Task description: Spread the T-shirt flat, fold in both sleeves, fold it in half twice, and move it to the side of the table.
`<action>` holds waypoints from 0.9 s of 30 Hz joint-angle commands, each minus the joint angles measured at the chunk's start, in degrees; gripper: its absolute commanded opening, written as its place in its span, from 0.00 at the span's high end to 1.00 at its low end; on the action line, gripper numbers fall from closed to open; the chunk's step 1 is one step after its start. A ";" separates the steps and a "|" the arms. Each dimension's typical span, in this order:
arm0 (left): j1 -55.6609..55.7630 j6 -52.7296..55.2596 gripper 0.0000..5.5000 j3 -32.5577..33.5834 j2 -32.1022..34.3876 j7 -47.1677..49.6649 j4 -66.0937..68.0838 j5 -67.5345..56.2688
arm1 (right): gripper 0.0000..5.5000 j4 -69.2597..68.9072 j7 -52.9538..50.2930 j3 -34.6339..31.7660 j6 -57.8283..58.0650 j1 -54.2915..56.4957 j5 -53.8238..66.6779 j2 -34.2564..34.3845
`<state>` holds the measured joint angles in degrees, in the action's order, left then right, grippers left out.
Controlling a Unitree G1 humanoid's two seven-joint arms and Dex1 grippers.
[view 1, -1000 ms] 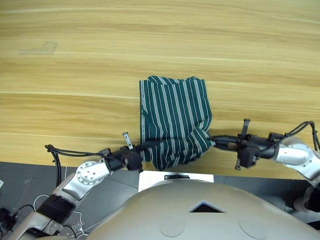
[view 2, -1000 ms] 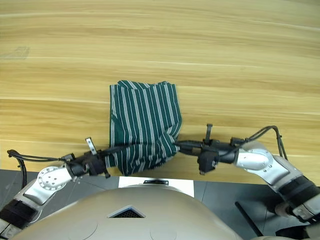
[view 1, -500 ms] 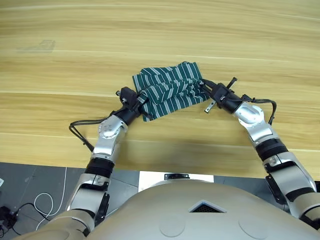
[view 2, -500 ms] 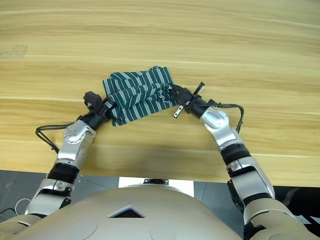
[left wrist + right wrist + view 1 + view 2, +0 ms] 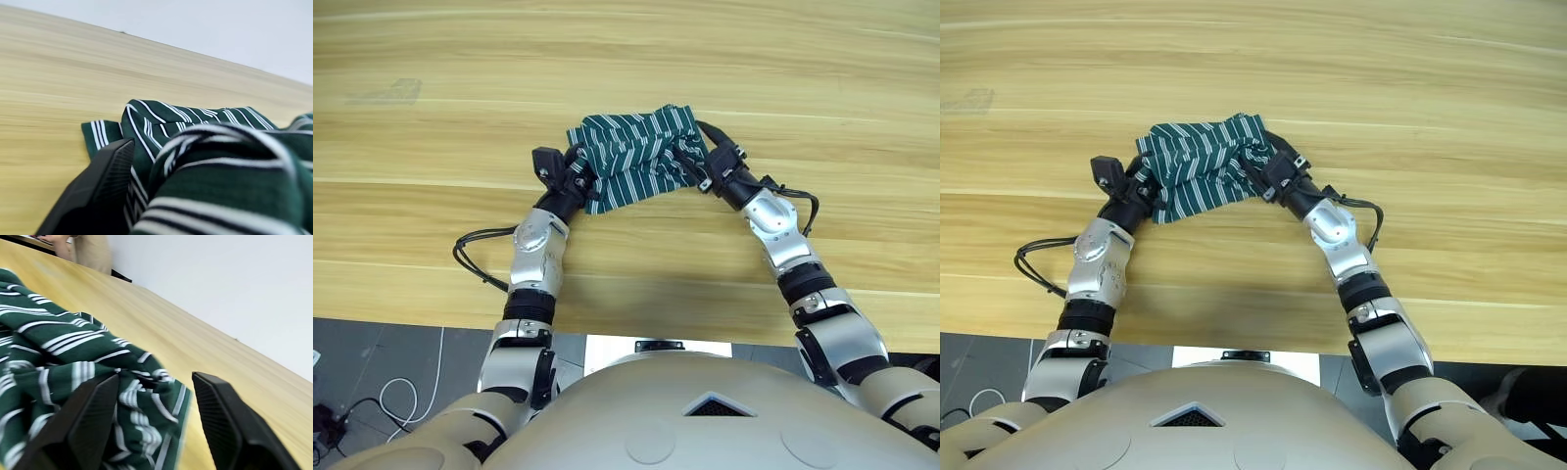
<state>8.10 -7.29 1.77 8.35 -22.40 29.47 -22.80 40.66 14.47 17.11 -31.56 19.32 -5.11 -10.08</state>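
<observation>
The green, white-striped T-shirt (image 5: 636,157) lies on the wooden table (image 5: 431,117) as a small, rumpled folded bundle, its upper layer bunched. My left gripper (image 5: 581,182) is at the bundle's left end and my right gripper (image 5: 697,166) at its right end, both arms stretched forward. In the right wrist view the two black fingers (image 5: 93,421) stand wide apart, open, with striped cloth (image 5: 58,352) lying against one of them. The left wrist view has one black finger (image 5: 98,191) set out to the side, open, while cloth (image 5: 205,161) drapes over and hides the other.
The table's near edge (image 5: 411,305) runs just in front of my elbows. A black cable loop (image 5: 475,250) hangs beside my left forearm. Bare wood surrounds the shirt on all sides, with wide room to the left, right and beyond.
Both grippers carried the shirt's near edge away from me, from the table's front edge over onto the far half. The shirt went from a long rectangle to a short bunched bundle.
</observation>
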 commanded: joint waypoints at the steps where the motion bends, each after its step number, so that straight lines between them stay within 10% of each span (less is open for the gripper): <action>1: 0.69 5.91 0.48 5.36 -1.26 6.30 6.24 -1.01 | 0.38 6.39 -9.52 -5.99 5.43 5.14 0.38 3.34; 9: 2.76 10.44 0.36 12.39 -3.09 9.10 8.15 -4.16 | 0.34 18.31 -15.88 -15.05 10.85 14.87 3.76 6.19; 27: -10.04 19.69 0.36 30.31 -4.48 9.73 -24.56 -24.46 | 0.34 6.67 -17.39 -1.71 3.73 -3.12 -11.45 9.43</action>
<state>-3.61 16.70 32.79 2.20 -13.88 5.87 -52.41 47.73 -2.87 14.10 -28.92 18.17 -14.93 -1.11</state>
